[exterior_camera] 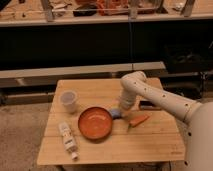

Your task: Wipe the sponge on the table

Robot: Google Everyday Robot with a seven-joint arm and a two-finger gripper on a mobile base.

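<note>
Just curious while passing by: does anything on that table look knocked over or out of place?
Only the white bottle stands out: it lies on its side near the front left corner of the table. No spill shows. The claw hangs at the sponge, beside the orange bowl.

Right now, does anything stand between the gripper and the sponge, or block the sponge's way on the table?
Nothing visible separates them: the gripper is down at the sponge. On the table, the bowl lies right beside the sponge and the carrot close on the other side, so both may limit a wipe.
</note>
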